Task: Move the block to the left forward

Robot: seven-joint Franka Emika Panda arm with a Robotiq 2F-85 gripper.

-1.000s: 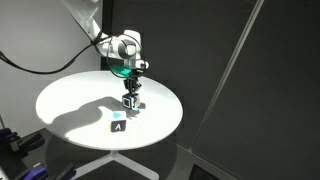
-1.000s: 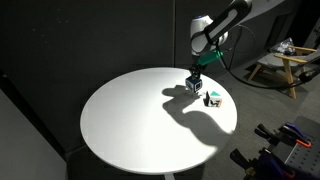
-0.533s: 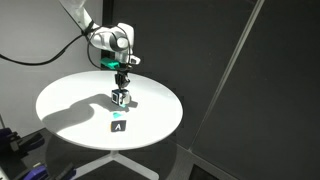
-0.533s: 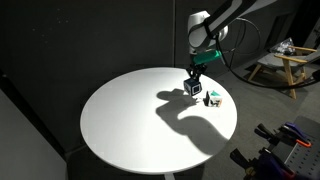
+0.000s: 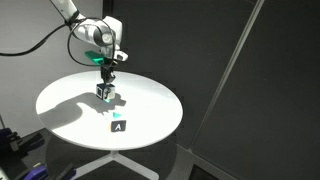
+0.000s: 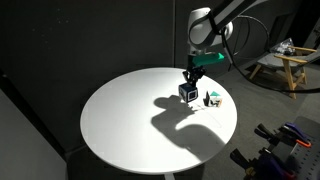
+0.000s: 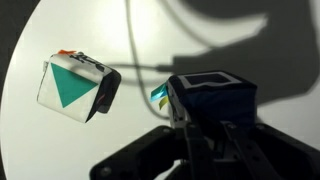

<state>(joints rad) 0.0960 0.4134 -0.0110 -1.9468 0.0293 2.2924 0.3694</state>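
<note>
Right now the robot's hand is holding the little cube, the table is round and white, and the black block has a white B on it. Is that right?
Not quite. The letter on the black block is a white A, not a B; an exterior view shows it. The rest is right: the hand is holding the little cube, and the table is round and white.

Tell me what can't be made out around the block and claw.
Underside of the block: both exterior views, too small to show whether it touches the table.
Fingertips of the claw: wrist view, dark and blurred.
Markings on the second cube: in an exterior view, too small.
</note>
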